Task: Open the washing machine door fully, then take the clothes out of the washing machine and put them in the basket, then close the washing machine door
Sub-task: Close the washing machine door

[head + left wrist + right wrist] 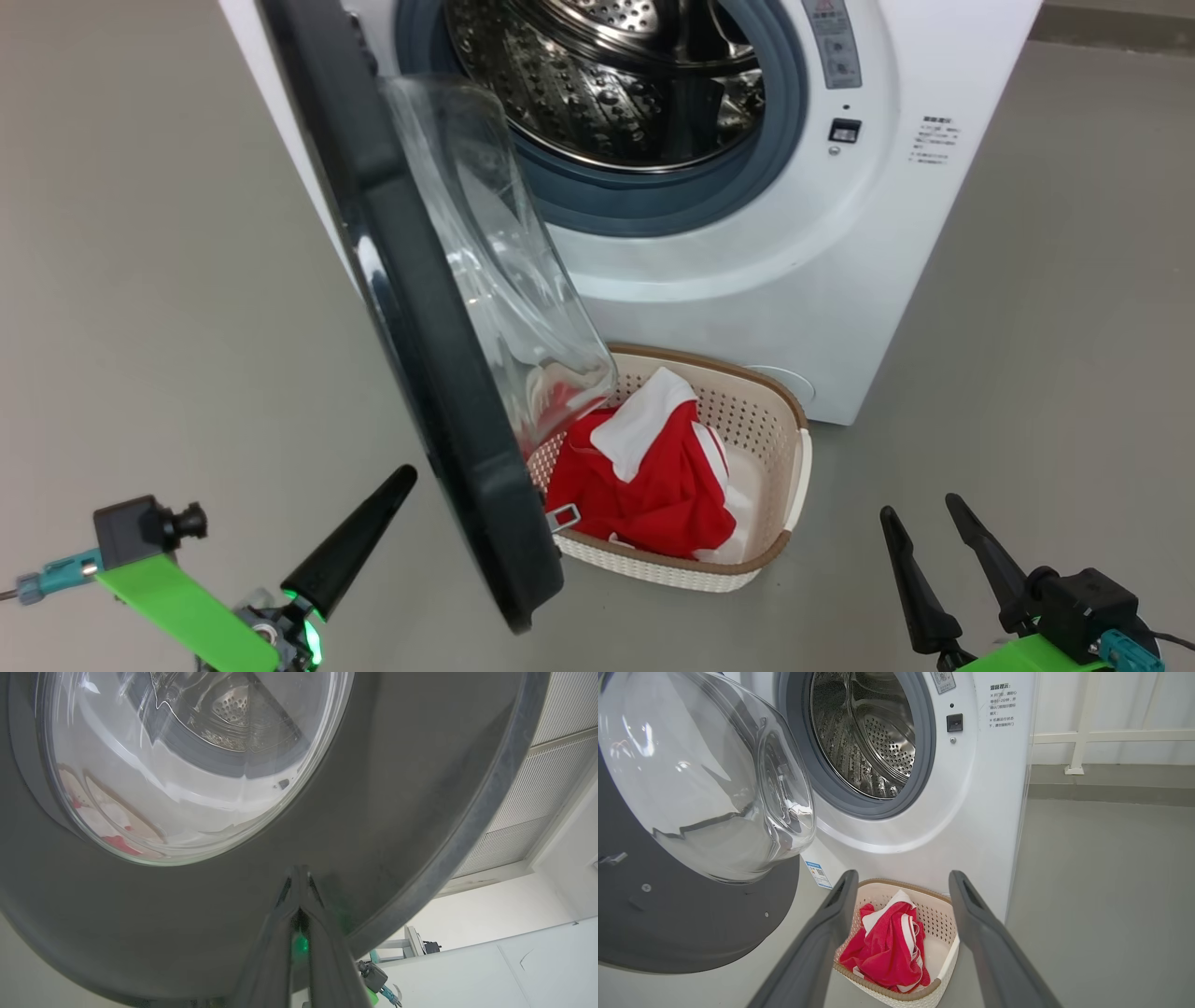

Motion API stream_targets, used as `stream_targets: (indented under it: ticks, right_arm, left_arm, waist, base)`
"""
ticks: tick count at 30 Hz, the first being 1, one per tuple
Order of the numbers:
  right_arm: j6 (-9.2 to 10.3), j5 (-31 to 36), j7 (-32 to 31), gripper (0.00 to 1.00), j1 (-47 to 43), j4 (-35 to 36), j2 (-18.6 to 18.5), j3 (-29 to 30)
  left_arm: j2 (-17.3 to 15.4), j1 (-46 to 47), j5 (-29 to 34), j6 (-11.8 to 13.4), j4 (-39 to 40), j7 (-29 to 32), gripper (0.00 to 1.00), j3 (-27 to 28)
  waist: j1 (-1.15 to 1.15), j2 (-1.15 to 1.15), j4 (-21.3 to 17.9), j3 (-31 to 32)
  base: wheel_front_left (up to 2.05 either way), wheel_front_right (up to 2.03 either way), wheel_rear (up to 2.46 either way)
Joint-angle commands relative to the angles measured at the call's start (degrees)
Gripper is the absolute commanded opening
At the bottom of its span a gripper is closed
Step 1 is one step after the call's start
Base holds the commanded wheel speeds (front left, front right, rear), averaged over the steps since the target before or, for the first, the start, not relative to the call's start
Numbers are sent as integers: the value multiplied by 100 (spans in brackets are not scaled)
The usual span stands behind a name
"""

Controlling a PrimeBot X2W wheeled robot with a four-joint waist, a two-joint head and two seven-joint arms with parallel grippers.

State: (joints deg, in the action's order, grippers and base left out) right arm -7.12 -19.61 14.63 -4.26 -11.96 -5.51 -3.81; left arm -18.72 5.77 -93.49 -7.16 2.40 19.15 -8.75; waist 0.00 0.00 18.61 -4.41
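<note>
I count: one washing machine [747, 308], one door [420, 308], one drum [597, 84], one basket [752, 375], one red garment [672, 490]. My jaws: two pairs, two dark fingers [920, 579] each.

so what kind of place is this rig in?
Probably a laundry corner staged in a lab or utility room, not a home: a white front-loading washing machine stands on bare grey floor, with a basket of clothes before it and a white railing behind.

Head view looks down on the washing machine door [420, 373]; left wrist, close against it, faces roughly level; right wrist, low, shares the basket [738, 411].
</note>
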Motion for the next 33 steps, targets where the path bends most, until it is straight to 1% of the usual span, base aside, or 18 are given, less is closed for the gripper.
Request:
stream_targets:
  ticks: [1,9,14,24,29,33]
  right_arm:
    - [-36,-4,37,100,215,145,-113,-123]
    - [-36,-22,37,100,287,141,-117,-117]
    - [-36,-23,37,100,336,154,-85,-120]
    - [-36,-16,37,100,490,194,-51,-77]
    - [-36,-12,37,100,601,217,-32,-26]
    - [-36,-14,37,100,692,232,-12,-1]
  left_arm:
    - [-72,311,68,-33,143,67,0,217]
    - [149,398,278,-33,265,139,0,167]
    - [279,531,449,-33,285,84,0,-22]
    - [471,1125,709,-33,-52,-371,0,-392]
    - [486,1531,804,-33,-273,-659,0,-580]
    - [490,1852,731,-33,-424,-811,0,-699]
  waist:
    - [0,0,-73,-50]
    - [0,0,-305,-147]
    - [0,0,-478,-199]
    - [0,0,-881,-448]
    - [0,0,-1122,-618]
    - [0,0,-1321,-752]
  base:
    - [0,0,0]
    - [0,0,0]
    - [0,0,0]
    - [0,0,0]
    - [0,0,0]
    - [0,0,0]
